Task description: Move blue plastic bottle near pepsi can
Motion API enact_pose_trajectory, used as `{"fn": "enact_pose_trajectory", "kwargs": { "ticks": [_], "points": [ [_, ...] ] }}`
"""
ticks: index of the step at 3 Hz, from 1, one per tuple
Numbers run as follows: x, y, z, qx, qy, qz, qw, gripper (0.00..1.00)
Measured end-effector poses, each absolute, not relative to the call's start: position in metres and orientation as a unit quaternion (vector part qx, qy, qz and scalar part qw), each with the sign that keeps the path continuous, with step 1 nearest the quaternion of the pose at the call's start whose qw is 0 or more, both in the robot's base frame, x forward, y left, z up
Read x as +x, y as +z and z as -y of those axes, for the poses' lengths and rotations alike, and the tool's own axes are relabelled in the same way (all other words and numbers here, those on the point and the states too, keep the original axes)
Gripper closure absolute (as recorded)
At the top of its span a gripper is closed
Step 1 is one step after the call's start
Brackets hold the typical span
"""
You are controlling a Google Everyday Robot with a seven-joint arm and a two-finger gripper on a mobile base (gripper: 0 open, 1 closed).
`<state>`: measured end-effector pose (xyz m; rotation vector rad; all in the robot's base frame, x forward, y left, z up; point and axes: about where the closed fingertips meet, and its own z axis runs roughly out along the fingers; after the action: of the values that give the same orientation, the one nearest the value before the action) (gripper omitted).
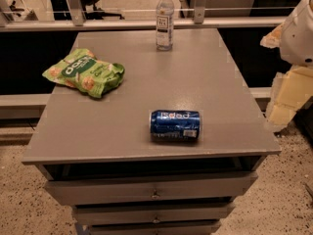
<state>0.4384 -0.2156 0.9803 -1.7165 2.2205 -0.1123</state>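
Note:
The blue plastic bottle (165,19), clear with a white cap and a white label, stands upright at the far edge of the grey table (98,131), near its middle. The pepsi can (175,125) lies on its side near the front edge, right of centre, with its white lettering facing up. My gripper (287,98) is at the right edge of the view, beside the table's right side and off its top, under the white arm housing (299,31). It is far from both the bottle and the can and holds nothing that I can see.
A green crinkled snack bag (84,72) lies on the left part of the table. Drawers (154,190) sit below the front edge. A metal rail (132,23) runs behind the table. Speckled floor surrounds it.

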Motion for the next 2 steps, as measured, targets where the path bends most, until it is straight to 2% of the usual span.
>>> {"fn": "enact_pose_trajectory", "kwargs": {
  "ticks": [2],
  "points": [
    [0.4420,0.9817,0.2149,-0.601,-0.039,-0.778,0.176,0.00]
  ]
}}
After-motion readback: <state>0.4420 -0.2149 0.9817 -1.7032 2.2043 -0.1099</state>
